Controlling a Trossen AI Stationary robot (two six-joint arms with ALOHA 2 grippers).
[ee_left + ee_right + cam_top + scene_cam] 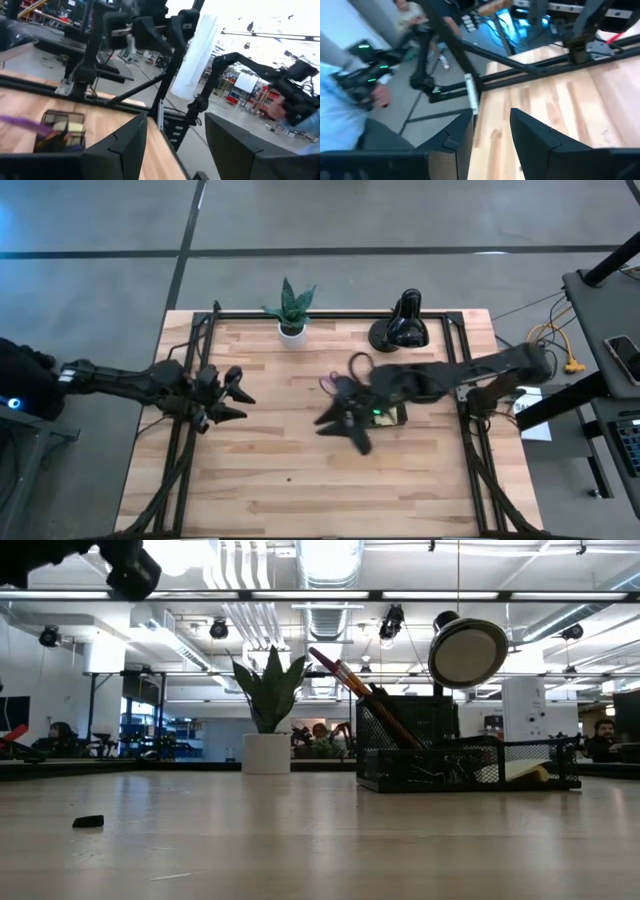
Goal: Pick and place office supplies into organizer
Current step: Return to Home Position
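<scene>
Over the left side of the light wooden counter [300, 490], the left tool [247, 406] is hovering partly open; right of centre, the right tool [342, 436] is hanging open and empty beside the black mesh organizer [420, 755], which is holding orange pencils [345, 680] and a yellow sticky pad [527, 773].
</scene>
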